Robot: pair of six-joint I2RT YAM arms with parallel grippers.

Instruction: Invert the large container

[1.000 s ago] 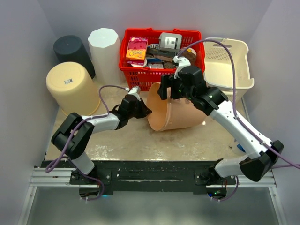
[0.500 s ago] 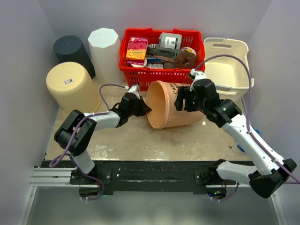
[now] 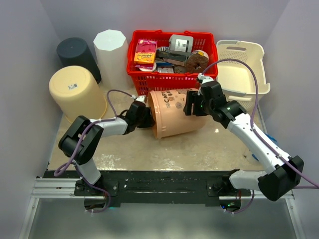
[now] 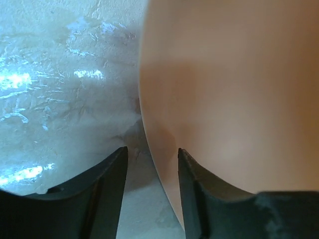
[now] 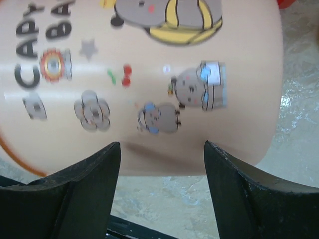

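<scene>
Container (image 3: 175, 115): lay on its side, centre frame, on the bench (image 3: 199, 149), just below the red basket (image 3: 149, 82).
My left claw (image 3: 147, 118): released, jaws loosely straddling its rim.
My right claw (image 3: 191, 106): unclenched, jaws wide over its printed wall.

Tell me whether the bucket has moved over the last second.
Yes. The bucket has shifted left along the front of the red basket and rolled, so its printed side now faces up.
</scene>
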